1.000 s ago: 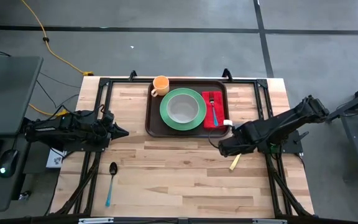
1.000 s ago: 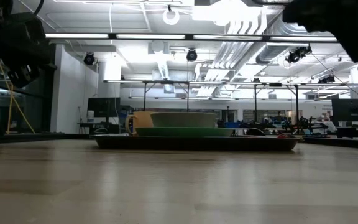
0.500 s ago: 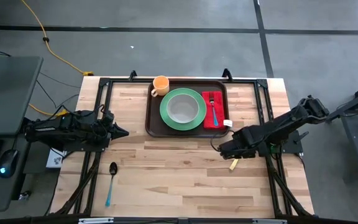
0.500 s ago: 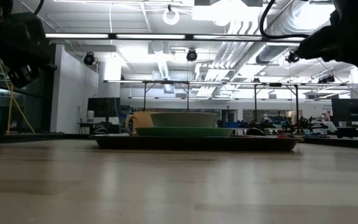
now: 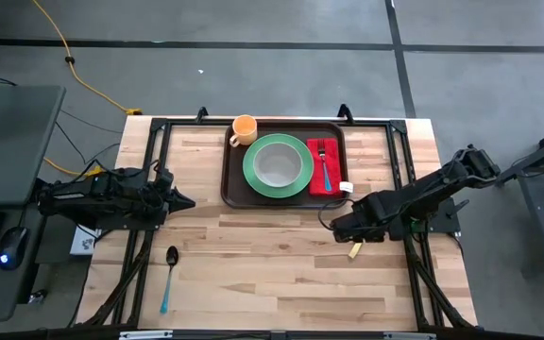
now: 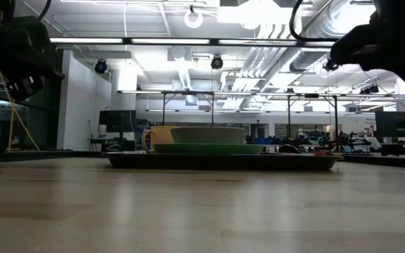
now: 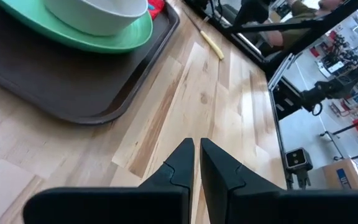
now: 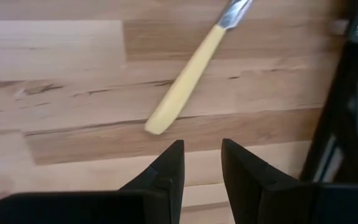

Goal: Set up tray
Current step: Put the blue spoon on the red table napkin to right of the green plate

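- A light wooden table (image 5: 281, 264) fills the middle of the high view, with a black metal frame running along its edges.
- Two dark robot arms reach in over the table, the left arm from the left side and the right arm from the right side.
- The tray (image 5: 234, 184), dark brown with rounded corners and a raised rim, sits at the far middle of the table, between the two arms.
- A round green plate (image 5: 278, 166) lies in the middle of the tray, and a pale bowl (image 5: 277, 163) rests on the plate.
- A red napkin (image 5: 316, 179) lies flat in the tray, just right of the plate, with a fork with a blue handle (image 5: 325, 170) on top of it.
- An orange mug (image 5: 244, 128) stands at the tray's far left corner, touching or nearly touching the plate's rim.
- The left gripper (image 7: 196, 163) hovers over bare wood to the left of the tray, its two fingers pressed almost together and holding nothing.
- The right gripper (image 8: 201, 163) hangs above the table near the tray's near right corner, its fingers a small gap apart with nothing between them.
- A knife with a yellow handle (image 8: 185, 83) lies flat on the wood just ahead of the right gripper; its blade end is partly cut off, so it may be another utensil.
- A spoon with a dark bowl and blue handle (image 5: 168, 277) lies on the near left part of the table, well apart from the tray.
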Robot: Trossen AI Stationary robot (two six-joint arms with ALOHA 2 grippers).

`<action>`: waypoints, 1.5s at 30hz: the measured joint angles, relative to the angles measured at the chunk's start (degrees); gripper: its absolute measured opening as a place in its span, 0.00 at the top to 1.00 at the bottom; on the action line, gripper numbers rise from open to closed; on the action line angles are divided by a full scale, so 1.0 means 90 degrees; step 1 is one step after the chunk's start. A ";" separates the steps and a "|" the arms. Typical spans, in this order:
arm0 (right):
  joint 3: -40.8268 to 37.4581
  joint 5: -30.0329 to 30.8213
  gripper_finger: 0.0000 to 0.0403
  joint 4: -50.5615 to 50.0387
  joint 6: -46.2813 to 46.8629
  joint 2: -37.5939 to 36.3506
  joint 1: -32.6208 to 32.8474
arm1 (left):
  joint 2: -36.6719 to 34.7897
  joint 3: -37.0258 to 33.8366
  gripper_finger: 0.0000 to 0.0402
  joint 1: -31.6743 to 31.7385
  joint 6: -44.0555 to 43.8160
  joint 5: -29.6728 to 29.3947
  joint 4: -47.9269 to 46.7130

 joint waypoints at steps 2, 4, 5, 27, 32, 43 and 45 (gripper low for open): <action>0.0000 -0.0005 0.79 0.0175 0.0098 0.0000 0.0000 | -0.0001 0.0000 0.86 0.0001 0.0000 0.0105 -0.0035; 0.0002 -0.0003 0.79 0.0374 0.0131 0.0000 0.0000 | 0.0000 0.0000 0.86 0.0001 -0.0006 0.0355 -0.0116; 0.0002 -0.0002 0.79 0.0471 0.0131 0.0000 0.0000 | 0.0000 0.0000 0.86 -0.0002 -0.0051 0.0528 -0.0149; 0.0005 0.0711 0.79 0.0590 0.0027 0.0000 -0.0019 | -0.0002 0.0000 0.86 -0.0002 -0.1666 0.1867 -0.0489; -0.0282 0.0917 0.79 0.0757 -0.0020 -0.0003 -0.0005 | 0.0000 0.0000 0.86 0.0000 -0.1666 0.1867 -0.0489; -0.0707 0.1840 0.79 0.1293 -0.0690 -0.0002 0.0019 | -0.0002 0.0000 0.86 0.0001 -0.1666 0.1872 -0.0492; -0.0707 0.2070 0.79 0.1304 -0.0812 -0.0002 0.0059 | 0.0000 0.0000 0.86 -0.0002 -0.1666 0.1872 -0.0491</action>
